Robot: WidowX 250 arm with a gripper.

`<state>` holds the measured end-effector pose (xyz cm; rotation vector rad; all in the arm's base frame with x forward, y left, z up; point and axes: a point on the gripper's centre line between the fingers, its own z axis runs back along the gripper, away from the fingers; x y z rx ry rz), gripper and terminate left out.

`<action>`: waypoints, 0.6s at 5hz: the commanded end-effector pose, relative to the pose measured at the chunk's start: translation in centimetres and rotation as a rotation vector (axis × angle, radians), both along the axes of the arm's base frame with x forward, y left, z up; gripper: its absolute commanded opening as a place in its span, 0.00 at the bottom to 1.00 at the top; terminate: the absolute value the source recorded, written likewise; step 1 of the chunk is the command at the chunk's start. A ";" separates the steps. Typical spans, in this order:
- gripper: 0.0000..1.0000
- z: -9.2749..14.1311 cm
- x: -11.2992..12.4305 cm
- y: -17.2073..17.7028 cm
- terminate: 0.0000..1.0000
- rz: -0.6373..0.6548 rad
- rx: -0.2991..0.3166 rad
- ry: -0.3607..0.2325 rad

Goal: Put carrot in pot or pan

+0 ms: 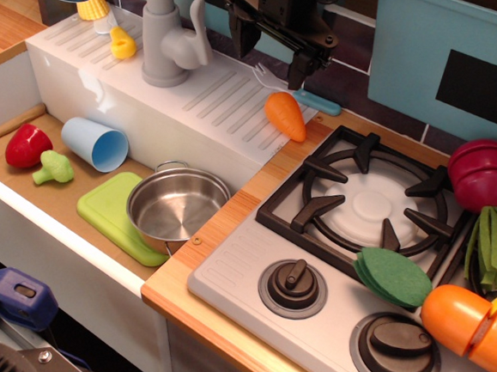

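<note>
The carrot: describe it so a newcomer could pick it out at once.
Start at the grey faucet on the white ribbed ledge. Right of it, at the ledge's end beside the stove, lies the carrot: small, smooth, tapered, plain orange, unlike the bigger orange-and-yellow toy at front right.

The small smooth orange carrot (286,115) lies on its side on the ribbed white ledge behind the sink, tapered end toward the stove, well apart from the shiny round steel pot (178,209), which sits upright and empty down in the sink, partly on a green board.
</note>
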<state>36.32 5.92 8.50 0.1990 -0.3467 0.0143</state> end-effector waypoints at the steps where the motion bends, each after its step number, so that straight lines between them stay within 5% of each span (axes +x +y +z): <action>1: 1.00 0.0 0.0 0.0 0.00 0.000 0.000 0.000; 3: 1.00 -1.0 1.0 0.1 0.00 0.175 0.054 -0.022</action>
